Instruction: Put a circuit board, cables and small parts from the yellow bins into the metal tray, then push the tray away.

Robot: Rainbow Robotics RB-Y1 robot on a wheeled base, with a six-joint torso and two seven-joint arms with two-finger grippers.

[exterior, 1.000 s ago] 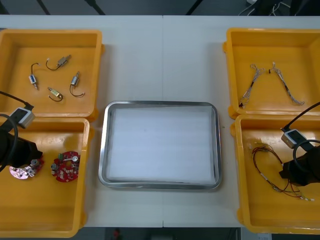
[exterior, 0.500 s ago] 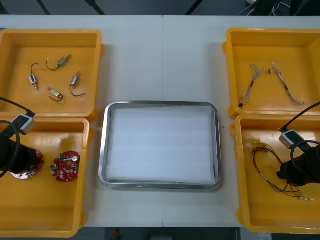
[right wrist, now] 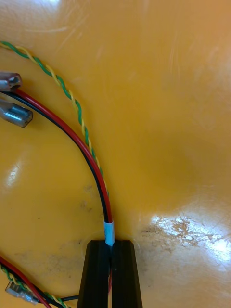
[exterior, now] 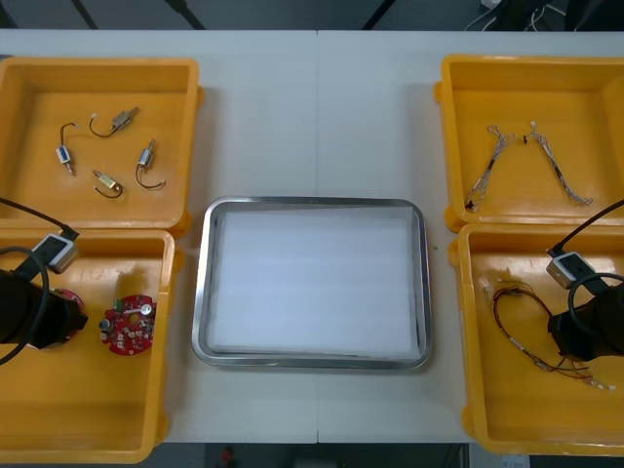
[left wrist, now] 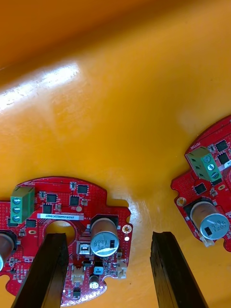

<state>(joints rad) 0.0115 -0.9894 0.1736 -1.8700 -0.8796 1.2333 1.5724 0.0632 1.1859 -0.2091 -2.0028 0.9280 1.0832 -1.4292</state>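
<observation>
In the near right yellow bin my right gripper is shut on a red and black cable. The right wrist view has the gripper pinching that cable just below its pale sleeve, with a green and yellow twisted wire beside it. My left gripper hangs open in the near left bin over a round red circuit board. In the left wrist view the gripper straddles that board's edge. A second board lies beside it.
The metal tray, white inside, sits between the bins. The far left bin holds several small metal parts. The far right bin holds thin twisted cables. Metal cable terminals lie beside the held cable.
My right gripper has shut on the red and black cable. The left gripper has shifted slightly nearer over the first circuit board, still open.
</observation>
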